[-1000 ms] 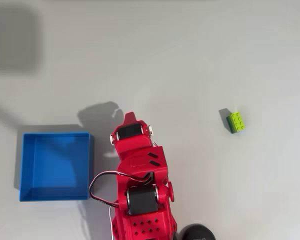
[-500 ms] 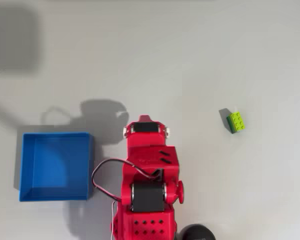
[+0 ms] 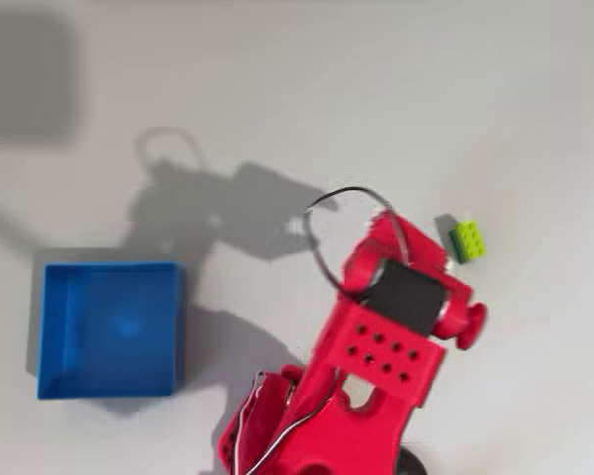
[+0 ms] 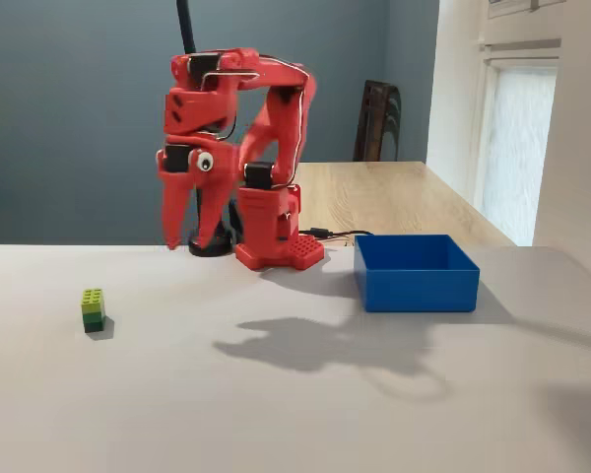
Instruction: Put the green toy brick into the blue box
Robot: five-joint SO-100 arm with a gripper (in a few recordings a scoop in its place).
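Nearest in the fixed view: plain pale desk (image 4: 276,414) with a big soft shadow of the arm across it

A bit further back, on the left: green toy brick (image 4: 93,309), standing alone on the desk, studs up, lime top over a darker green lower part, touching nothing. In the overhead view the same green toy brick (image 3: 467,240) lies at the right, long side running up and down the picture and tipped a little to one side, two rows of studs on top, dark green side facing left. Just beside the red arm's raised end there, but nothing gripping it

On the right at about the same depth in the fixed view: blue box (image 4: 417,272), square, low walls, open top, flat on the desk, well apart from the brick. In the overhead view the blue box (image 3: 109,329) sits at the left, nothing inside

Behind, between brick and box: red arm (image 4: 246,158) on its base, folded high. Jaws (image 4: 190,219) hanging down in the air, pointing at the desk, spread apart a bit, holding nothing, above and behind the brick

Farthest back: a wooden table (image 4: 394,197), a dark chair (image 4: 376,120), a grey-blue wall (image 4: 69,108)
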